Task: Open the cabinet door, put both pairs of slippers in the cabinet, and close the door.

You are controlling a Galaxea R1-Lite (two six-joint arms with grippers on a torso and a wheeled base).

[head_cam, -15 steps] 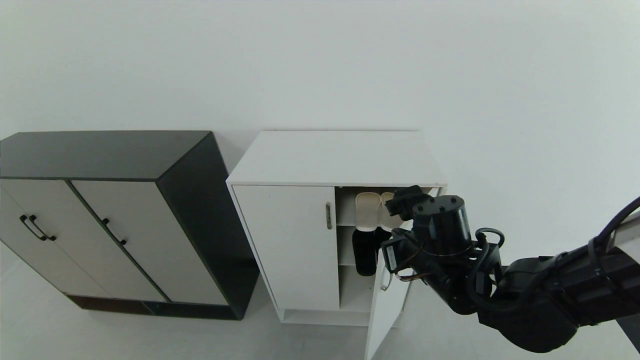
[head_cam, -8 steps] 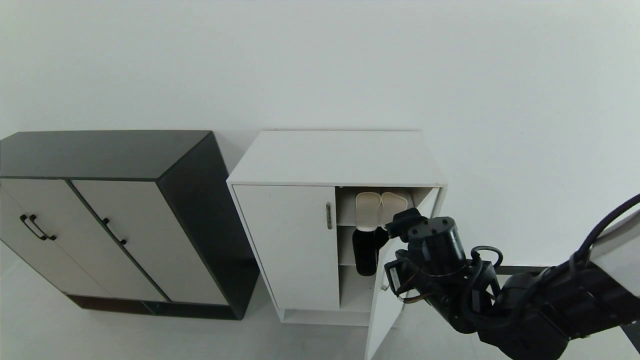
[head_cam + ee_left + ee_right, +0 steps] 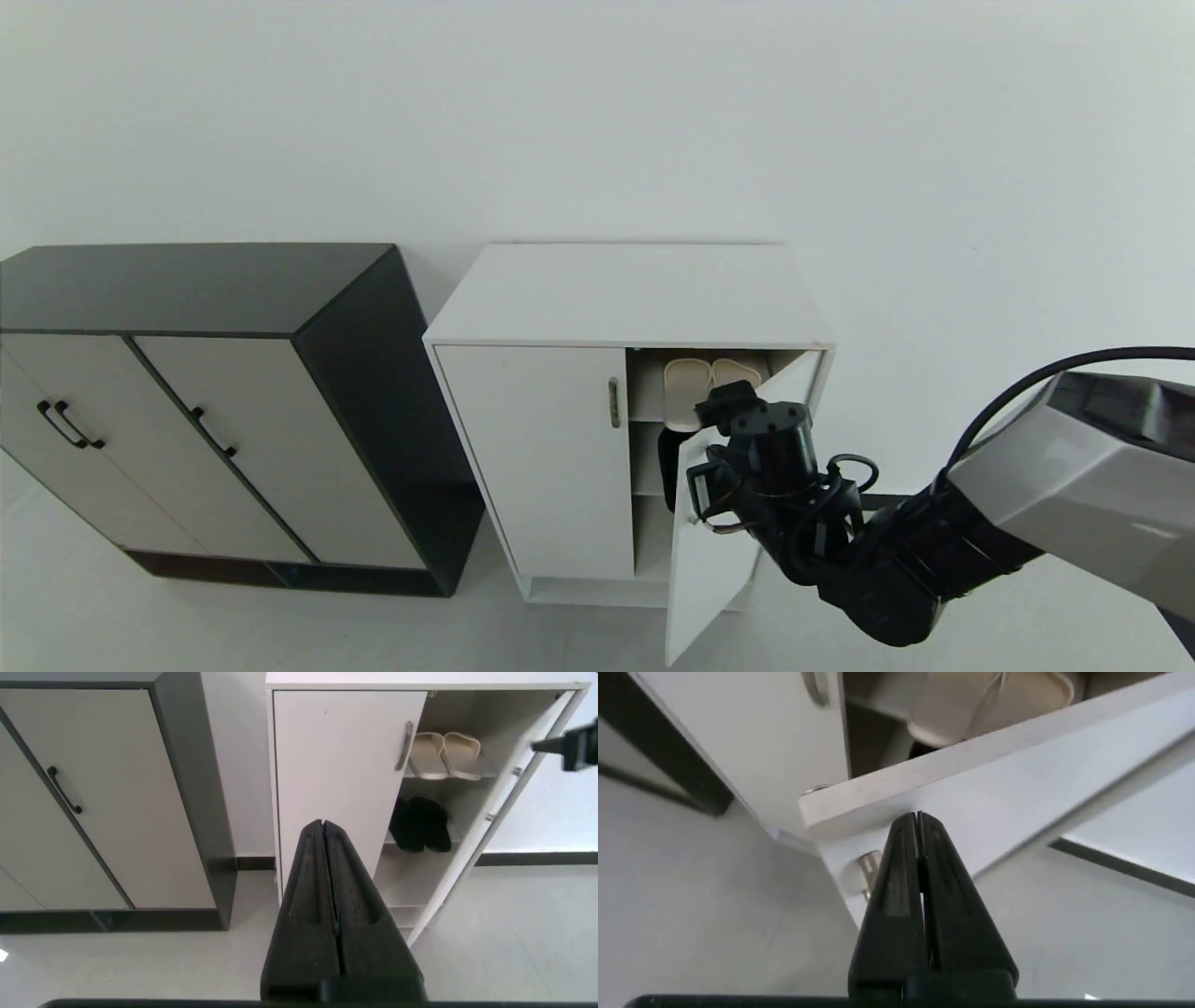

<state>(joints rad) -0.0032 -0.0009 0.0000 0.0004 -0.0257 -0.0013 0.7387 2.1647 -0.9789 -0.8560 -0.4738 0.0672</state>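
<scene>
The white cabinet (image 3: 625,294) stands against the wall, its left door (image 3: 537,457) closed and its right door (image 3: 709,569) half open. A beige pair of slippers (image 3: 709,378) lies on the top shelf, and a black pair (image 3: 667,467) on the shelf below is partly hidden by the door. My right gripper (image 3: 719,399) is shut and rests against the outer face of the right door (image 3: 1036,775) near its top edge. My left gripper (image 3: 322,831) is shut on nothing and hangs well back, facing the cabinet's left door (image 3: 341,775). Both pairs, beige (image 3: 447,754) and black (image 3: 420,824), show there too.
A dark cabinet (image 3: 187,392) with three pale doors stands just left of the white one. Bare grey floor (image 3: 280,625) lies in front of both. The wall runs right behind them.
My right arm has swung left and down, and the right door has turned with it from wide open to about half open.
</scene>
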